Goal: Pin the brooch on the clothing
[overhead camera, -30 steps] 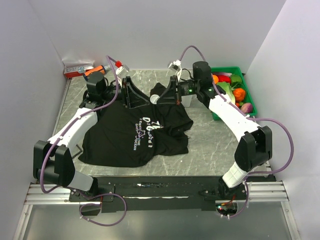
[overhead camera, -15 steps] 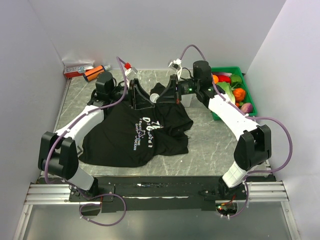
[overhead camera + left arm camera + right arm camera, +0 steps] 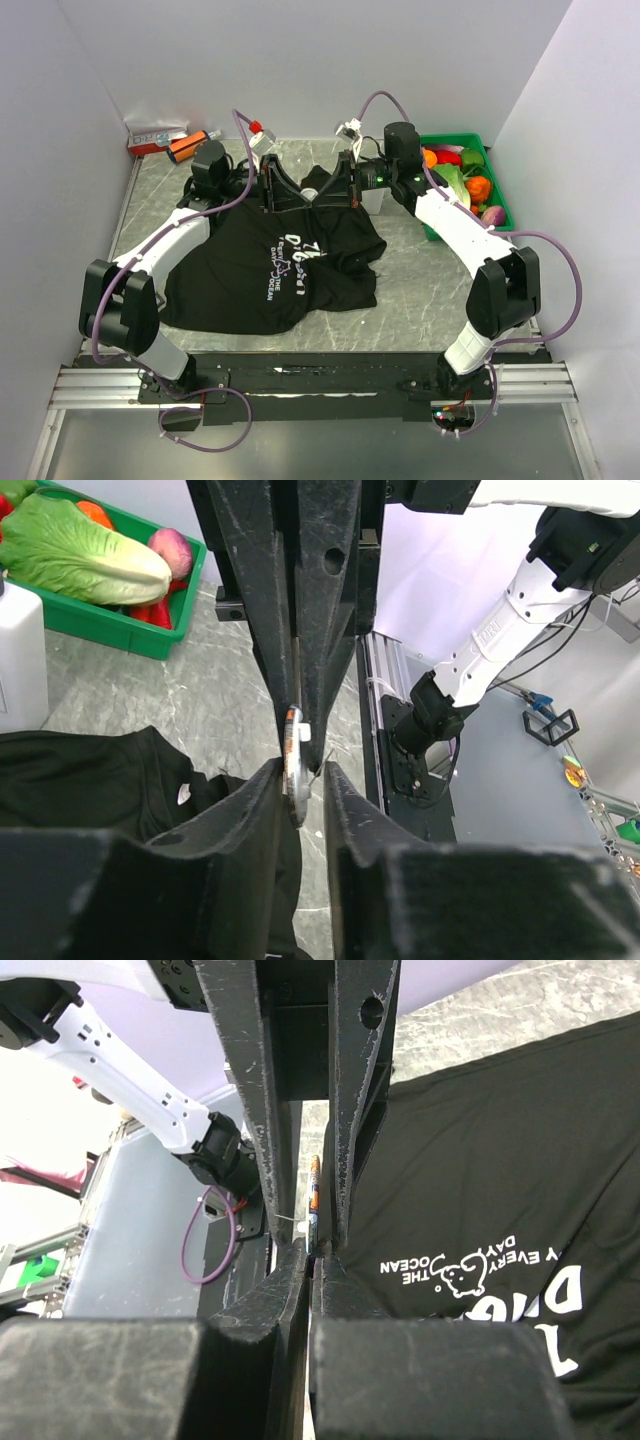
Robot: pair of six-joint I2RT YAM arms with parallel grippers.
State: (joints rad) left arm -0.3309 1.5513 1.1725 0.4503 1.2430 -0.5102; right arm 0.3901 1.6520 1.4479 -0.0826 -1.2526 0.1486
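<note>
The small, stiff brooch (image 3: pixel 295 765) is pinched by its thin edge in the clenched right pincer (image 3: pixel 312 1250), and the left pincer (image 3: pixel 302 780) sits round it, maybe not squeezing yet, above the far edge of the soft, floppy black shirt (image 3: pixel 260 270), with open counter (image 3: pixel 430 280) to its right.

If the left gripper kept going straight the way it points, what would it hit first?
Probably the brooch, which stands edge-on between its fingertips; right behind it is the right gripper, shut on it.
</note>
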